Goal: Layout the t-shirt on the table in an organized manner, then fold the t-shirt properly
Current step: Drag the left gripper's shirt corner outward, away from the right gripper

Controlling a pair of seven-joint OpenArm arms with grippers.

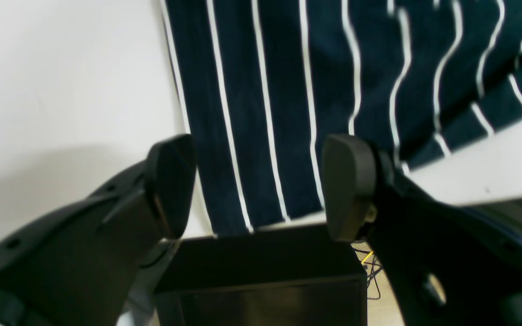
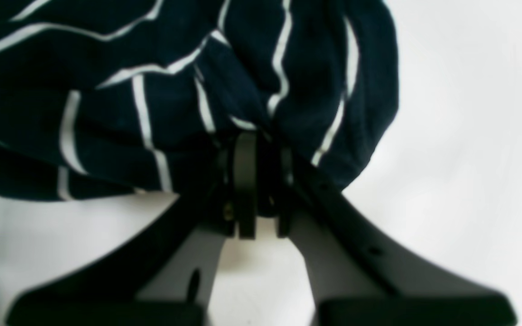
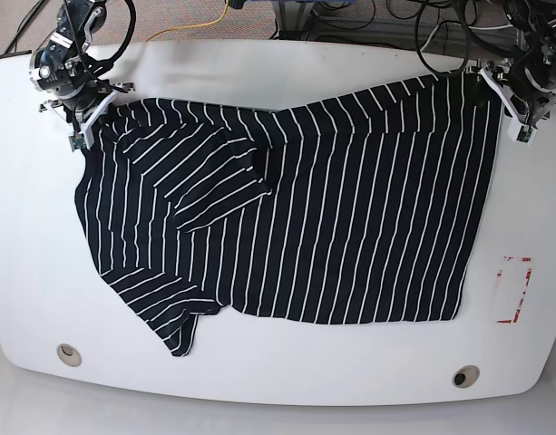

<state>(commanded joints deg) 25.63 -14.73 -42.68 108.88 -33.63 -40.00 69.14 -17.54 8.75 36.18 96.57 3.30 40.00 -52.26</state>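
T-shirt point(image 3: 350, 217) lies spread over the middle of the table point(image 3: 259, 372), stripes running roughly front to back in the base view. One sleeve area is folded over the body near the centre, leaving a diagonal flap; a lower corner trails to a point toward the front edge. The far edge is rumpled between the two arms.

Right gripper point(image 2: 256, 181): jaws pressed together, a bunched fold of the t-shirt point(image 2: 197, 90) clamped between them. Cloth gathers into wrinkles directly ahead of the fingertips; bare table shows behind and to either side of the fingers. In the base view this gripper point(image 3: 82, 113) sits at the garment's far corner.

Left gripper point(image 1: 261, 181): fingers spread wide, nothing between them. The t-shirt's point(image 1: 311, 90) straight edge lies flat ahead of and between the pads point(image 1: 349, 185), whether touching them I cannot tell. White table point(image 1: 61, 90) beside the other pad. In the base view this gripper point(image 3: 513, 100) is at the opposite far corner.

Red rectangular mark point(image 3: 513, 290) lies on the table just past the shirt's side edge, nearer the front than the left gripper. Two round metal holes point(image 3: 69, 353) sit near the front edge.
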